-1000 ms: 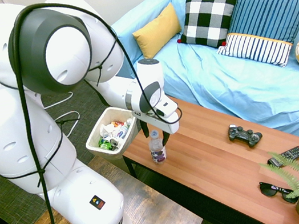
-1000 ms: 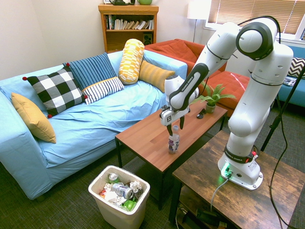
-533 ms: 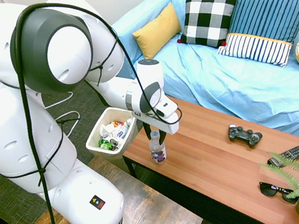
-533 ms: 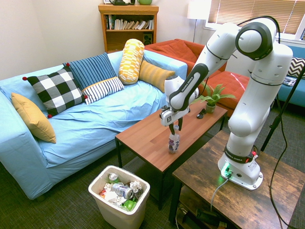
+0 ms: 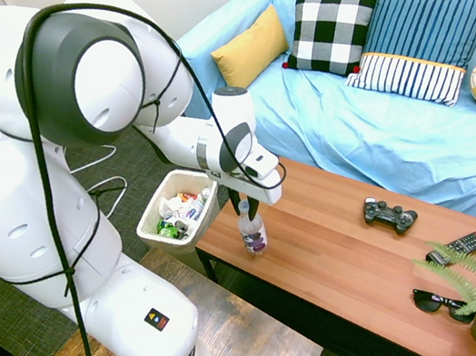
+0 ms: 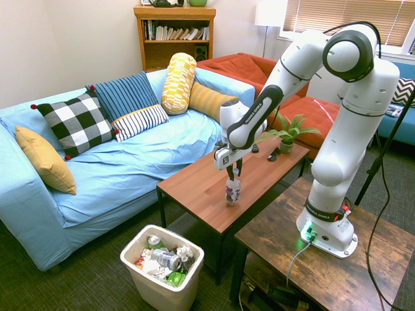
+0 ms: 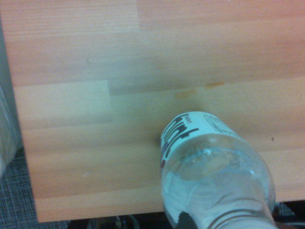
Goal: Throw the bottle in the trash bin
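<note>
Clear plastic in the claw: our two-finger gripper is clamped around the neck of the small clear water bottle with the dark purple label band, gripping high while the body still stands on the table beneath. We judge the bottle is still standing on the reddish-brown wooden coffee table, near the table's end closest to the bin. That spot suits us: the small off-white rectangular trash bin sits on the floor just past that table end, already holding crumpled litter, so the carry looks short. The white cap shows between the fingers. In the wrist view the bottle fills the lower part, blurred, its label print sideways and unreadable, its top cut off at the edge.
</note>
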You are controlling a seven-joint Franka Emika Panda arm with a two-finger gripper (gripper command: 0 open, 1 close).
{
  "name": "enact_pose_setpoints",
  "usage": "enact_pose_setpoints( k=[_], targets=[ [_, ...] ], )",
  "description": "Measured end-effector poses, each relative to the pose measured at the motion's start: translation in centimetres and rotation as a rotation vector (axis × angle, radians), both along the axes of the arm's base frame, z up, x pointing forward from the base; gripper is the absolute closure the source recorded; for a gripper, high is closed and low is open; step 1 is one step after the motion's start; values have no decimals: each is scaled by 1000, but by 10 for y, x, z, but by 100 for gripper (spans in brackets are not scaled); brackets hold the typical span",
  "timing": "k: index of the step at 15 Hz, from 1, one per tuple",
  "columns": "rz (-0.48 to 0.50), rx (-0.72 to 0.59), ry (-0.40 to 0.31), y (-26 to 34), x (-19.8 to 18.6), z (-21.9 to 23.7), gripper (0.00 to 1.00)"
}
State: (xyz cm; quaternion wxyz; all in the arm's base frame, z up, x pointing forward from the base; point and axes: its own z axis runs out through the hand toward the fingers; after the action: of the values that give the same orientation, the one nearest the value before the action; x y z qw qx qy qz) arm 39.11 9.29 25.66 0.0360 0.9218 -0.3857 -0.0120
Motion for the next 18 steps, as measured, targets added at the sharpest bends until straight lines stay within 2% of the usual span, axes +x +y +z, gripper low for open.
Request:
enact_pose_setpoints(
  k=[4,6,9,12,15,17,18],
  targets=[
    [80,-24,-211,113,3,46,100],
    [108,-57,-271,169,8,53,100],
    [164,-112,-289,251,19,34,100],
    [226,-142,-284,323,26,-11,100],
    [263,-158,-266,366,34,-64,100],
    [278,-163,-267,383,34,-82,100],
    [281,-165,-266,388,32,-87,0]
  ],
)
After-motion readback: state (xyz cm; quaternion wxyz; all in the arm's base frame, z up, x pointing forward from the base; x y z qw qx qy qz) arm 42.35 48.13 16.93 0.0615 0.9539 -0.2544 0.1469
